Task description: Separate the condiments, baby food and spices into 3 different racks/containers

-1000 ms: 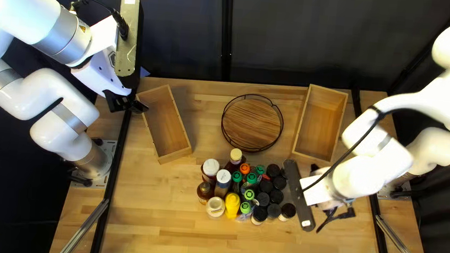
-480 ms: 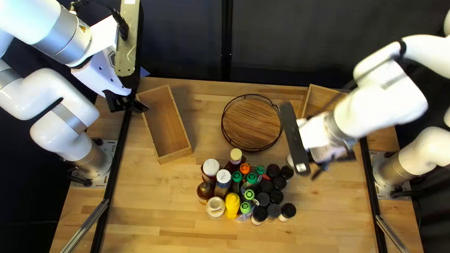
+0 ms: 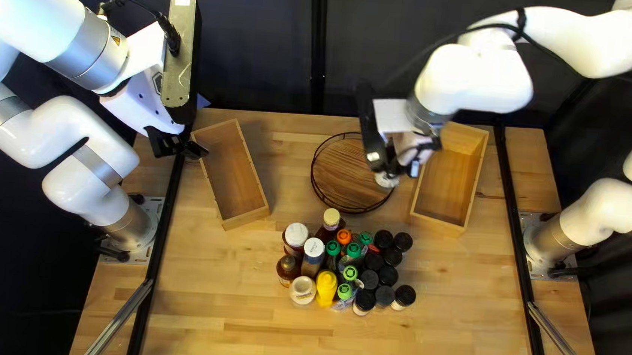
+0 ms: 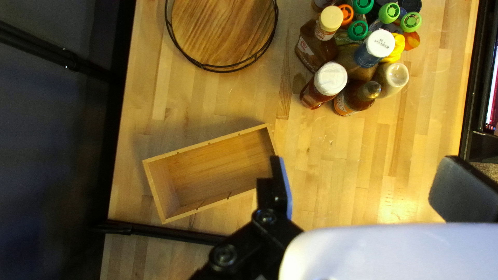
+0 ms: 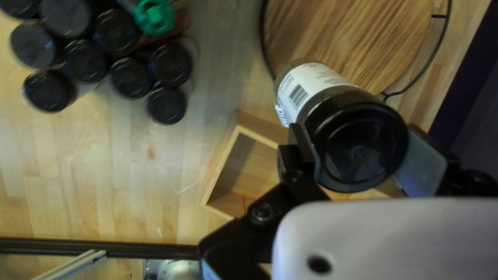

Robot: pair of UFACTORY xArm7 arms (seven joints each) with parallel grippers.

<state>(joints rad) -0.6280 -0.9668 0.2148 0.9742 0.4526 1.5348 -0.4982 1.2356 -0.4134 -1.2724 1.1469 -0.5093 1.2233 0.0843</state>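
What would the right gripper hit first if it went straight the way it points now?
The spice jar in my right gripper would lead; its base would probably meet the round wooden tray first. Depth is unclear, so it might reach the tabletop between tray and wooden box instead.

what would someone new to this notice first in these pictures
Probably the tight cluster of bottles and jars in the middle of the table, its green and orange caps bright beside black lids. Next, the black-lidded jar clamped between my right arm's jaws, near the round wooden tray. That tray sits between two wooden boxes, one to each side.
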